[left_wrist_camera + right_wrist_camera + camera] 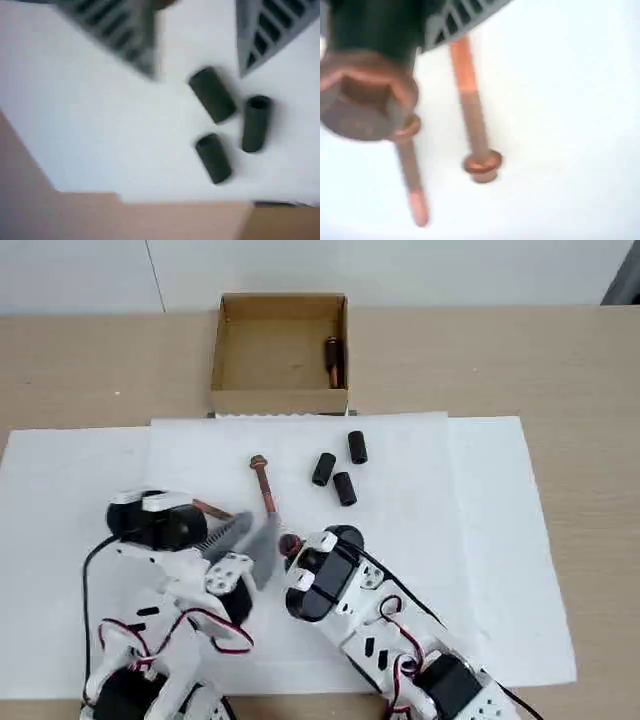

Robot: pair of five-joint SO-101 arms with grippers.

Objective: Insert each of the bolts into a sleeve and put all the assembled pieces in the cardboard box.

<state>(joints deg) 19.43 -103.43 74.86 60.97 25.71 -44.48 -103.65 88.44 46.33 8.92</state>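
Across the whole high view, tan wooden desk [80,360], its middle and 6 o'clock part covered by white paper sheets [480,540]. At 7 o'clock on the paper, left arm [165,570], with left gripper [250,537] spread wide, empty, aimed toward 2 o'clock. At 5 o'clock, right arm [380,630], with right gripper [296,550] clamped on a black sleeve with a copper-coloured hex-head metal bolt [367,102] in it, head end sticking out, just beside the left gripper's fingers. At 12 o'clock on bare desk, just beside the paper's far edge, open square cardboard box [280,400]; inside, against its 3 o'clock wall, one assembled bolt-in-sleeve piece [334,360]. Flat on the paper at centre, second copper bolt [265,485], head toward 12 o'clock, threaded end close to the left gripper's fingers. At 9 o'clock of that one, third copper bolt [212,510], partly hidden by the left arm. Loose on the paper at 1 o'clock of the grippers, three short black cylindrical sleeves, near one another but apart: far sleeve [357,447], middle sleeve [323,468], near sleeve [345,488]
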